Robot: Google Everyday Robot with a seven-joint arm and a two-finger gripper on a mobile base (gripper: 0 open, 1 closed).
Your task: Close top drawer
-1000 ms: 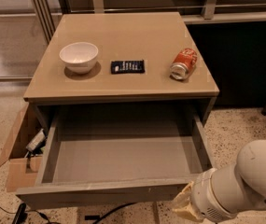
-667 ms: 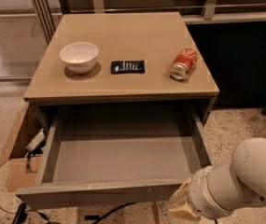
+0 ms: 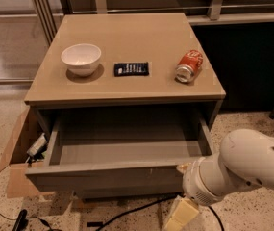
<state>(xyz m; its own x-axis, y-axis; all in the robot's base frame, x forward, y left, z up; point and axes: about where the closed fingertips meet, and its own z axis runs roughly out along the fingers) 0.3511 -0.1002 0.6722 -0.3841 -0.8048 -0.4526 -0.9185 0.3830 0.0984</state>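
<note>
The top drawer (image 3: 112, 176) of the grey-taupe cabinet is pulled far out, its grey inside bare. Its plain front faces the bottom of the camera view. My white arm comes in from the lower right. My gripper (image 3: 180, 215) sits at the bottom edge, just below and in front of the right end of the drawer front. Its pale yellowish fingers show; the fingertips are cut off by the frame edge.
On the cabinet top (image 3: 127, 88) stand a white bowl (image 3: 81, 57), a small black packet (image 3: 131, 69) and a red soda can (image 3: 188, 65) on its side. A brown cardboard box (image 3: 18, 153) stands left of the cabinet. Black cables (image 3: 127, 213) lie on the speckled floor.
My arm and gripper have shifted a little left, toward the right end of the drawer front. The drawer has visibly moved inward.
</note>
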